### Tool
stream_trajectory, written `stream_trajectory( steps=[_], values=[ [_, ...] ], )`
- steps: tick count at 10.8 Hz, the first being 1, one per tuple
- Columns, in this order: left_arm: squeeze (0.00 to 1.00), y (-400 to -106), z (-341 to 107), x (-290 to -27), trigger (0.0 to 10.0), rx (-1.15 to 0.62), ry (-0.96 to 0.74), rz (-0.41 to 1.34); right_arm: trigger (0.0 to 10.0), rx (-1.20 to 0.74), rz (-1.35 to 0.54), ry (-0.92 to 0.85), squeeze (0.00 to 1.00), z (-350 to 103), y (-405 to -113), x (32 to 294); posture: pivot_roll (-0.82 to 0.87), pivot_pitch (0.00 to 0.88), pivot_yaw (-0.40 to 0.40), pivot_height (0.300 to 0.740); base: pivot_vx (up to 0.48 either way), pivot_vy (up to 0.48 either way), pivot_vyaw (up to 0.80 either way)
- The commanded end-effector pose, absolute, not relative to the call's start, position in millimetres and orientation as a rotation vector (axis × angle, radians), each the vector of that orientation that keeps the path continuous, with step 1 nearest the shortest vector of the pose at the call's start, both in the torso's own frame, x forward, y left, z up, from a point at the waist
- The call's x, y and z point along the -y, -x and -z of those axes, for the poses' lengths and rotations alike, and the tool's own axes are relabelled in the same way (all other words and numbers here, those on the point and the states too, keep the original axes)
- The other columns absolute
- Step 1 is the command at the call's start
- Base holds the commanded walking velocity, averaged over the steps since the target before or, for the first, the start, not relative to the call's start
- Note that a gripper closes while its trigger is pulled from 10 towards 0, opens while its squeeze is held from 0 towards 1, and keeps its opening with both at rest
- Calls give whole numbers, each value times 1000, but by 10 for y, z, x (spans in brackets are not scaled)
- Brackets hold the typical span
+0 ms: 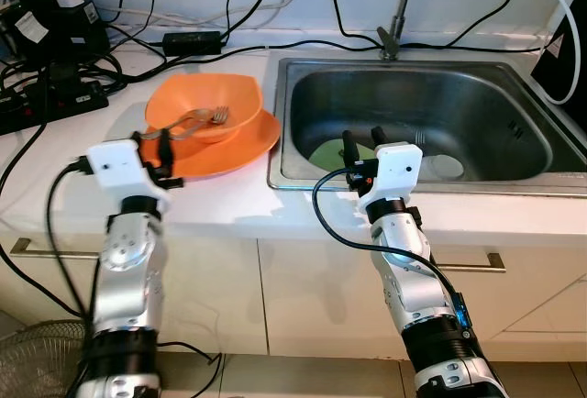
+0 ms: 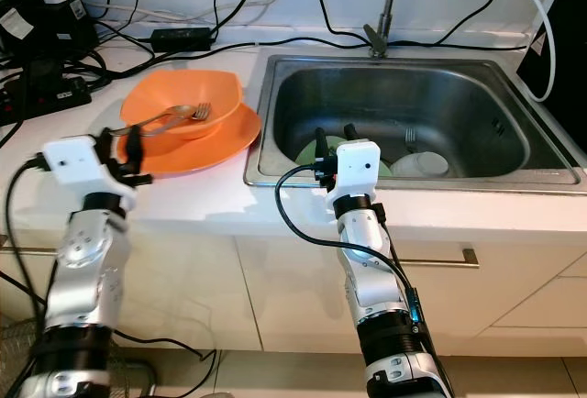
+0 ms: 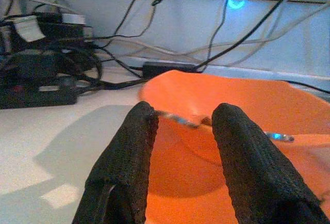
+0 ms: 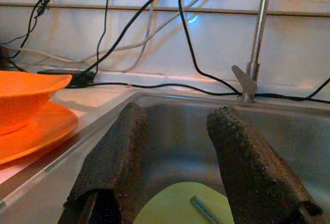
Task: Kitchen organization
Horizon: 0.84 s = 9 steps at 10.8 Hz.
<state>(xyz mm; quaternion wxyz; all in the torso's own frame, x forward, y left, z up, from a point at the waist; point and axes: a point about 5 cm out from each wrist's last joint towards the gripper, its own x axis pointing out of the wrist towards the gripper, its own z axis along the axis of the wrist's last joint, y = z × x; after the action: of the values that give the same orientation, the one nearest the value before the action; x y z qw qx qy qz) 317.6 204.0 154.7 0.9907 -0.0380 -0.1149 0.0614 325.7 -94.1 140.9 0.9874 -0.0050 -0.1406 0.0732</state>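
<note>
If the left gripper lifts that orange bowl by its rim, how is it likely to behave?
The orange bowl looks like thin plastic, so probably light and fairly stiff. Its glossy rim may slip between the open left gripper fingers. A fork rests loose inside with its handle over the rim, so tilting would likely send it sliding. The orange plate underneath may shift too.

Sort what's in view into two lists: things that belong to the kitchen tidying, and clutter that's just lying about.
Belongs to the job:
orange bowl
orange plate
fork in the bowl
green plate in the sink
white dish in the sink

Just lying about:
power strip
black adapter
cables
</note>
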Motion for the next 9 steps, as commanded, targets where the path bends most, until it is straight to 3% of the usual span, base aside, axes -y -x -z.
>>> stream_trajectory(
  steps=[1,6,7,9],
  values=[
    [0,-3214,-1613,-2000,10000,258,81,-104,10000,286,-148,21,0,-1426,-3273,925,122,0,16,740,0,0,0],
    [0,-3245,-1640,-2013,10000,275,71,-125,10000,280,-146,22,0,-1417,-3274,926,120,0,13,740,0,0,0],
    [0,-3238,-1629,-2015,0,276,77,-131,10000,281,-145,21,0,-1419,-3276,928,122,0,11,740,0,0,0],
    [0,-3234,-1627,-2015,0,278,79,-136,10000,281,-148,20,0,-1422,-3279,921,126,0,12,740,0,0,0]
  ],
)
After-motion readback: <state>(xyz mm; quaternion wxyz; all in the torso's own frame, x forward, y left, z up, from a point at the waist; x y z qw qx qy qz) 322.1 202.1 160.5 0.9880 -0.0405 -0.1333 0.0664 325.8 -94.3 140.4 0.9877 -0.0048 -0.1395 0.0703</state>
